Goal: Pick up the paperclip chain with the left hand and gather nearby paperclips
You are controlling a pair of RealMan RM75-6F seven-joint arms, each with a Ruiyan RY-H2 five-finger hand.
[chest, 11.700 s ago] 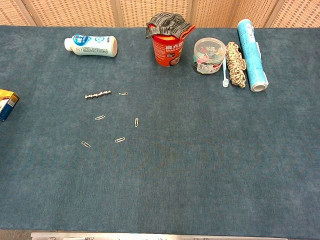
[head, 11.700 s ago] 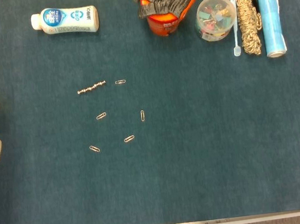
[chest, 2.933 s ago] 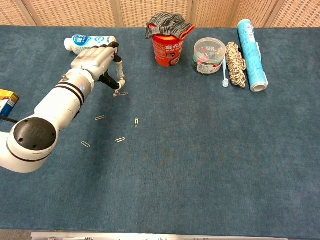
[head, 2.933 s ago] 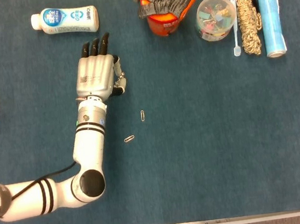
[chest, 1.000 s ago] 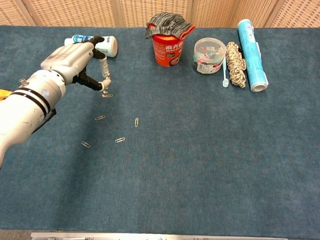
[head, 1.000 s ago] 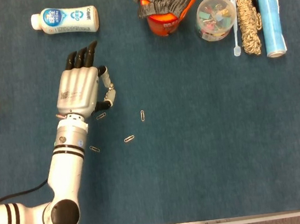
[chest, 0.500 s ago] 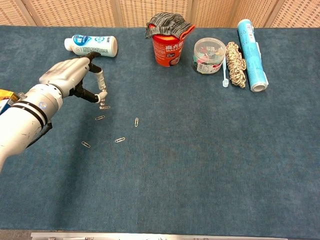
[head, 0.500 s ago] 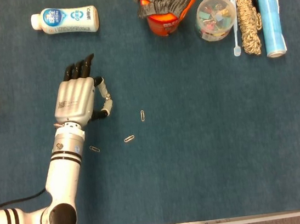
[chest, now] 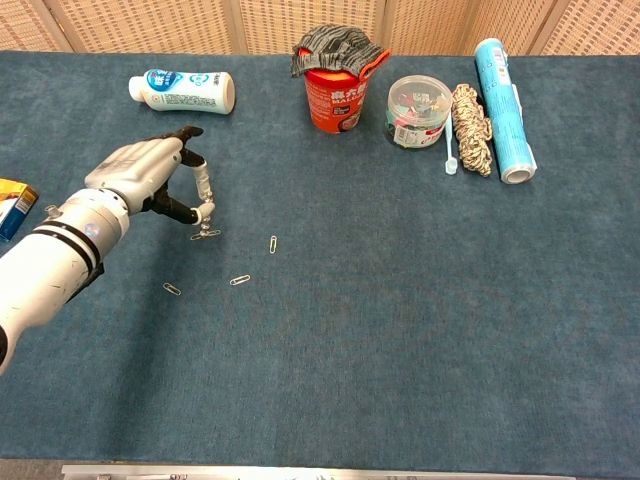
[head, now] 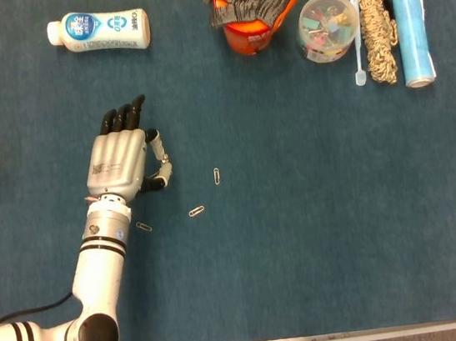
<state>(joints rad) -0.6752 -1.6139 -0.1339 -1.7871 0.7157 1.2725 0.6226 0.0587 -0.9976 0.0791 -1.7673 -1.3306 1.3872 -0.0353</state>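
Item: short silvery beaded paperclip chain [chest: 204, 205], pinched between thumb and a finger of the white left hand [chest: 140, 172], its lower end touching a loose wire paperclip [chest: 206, 235] on the blue felt worktop [chest: 420, 300]. Seemingly light, limp, slippery; best held high, letting it dangle. Right hand unseen.

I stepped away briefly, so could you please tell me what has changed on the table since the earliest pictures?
The left hand came in, picked up the silver paperclip chain and carried it toward the robot; one loose clip has gone from its spot. Four loose paperclips and the white milk bottle stayed put.
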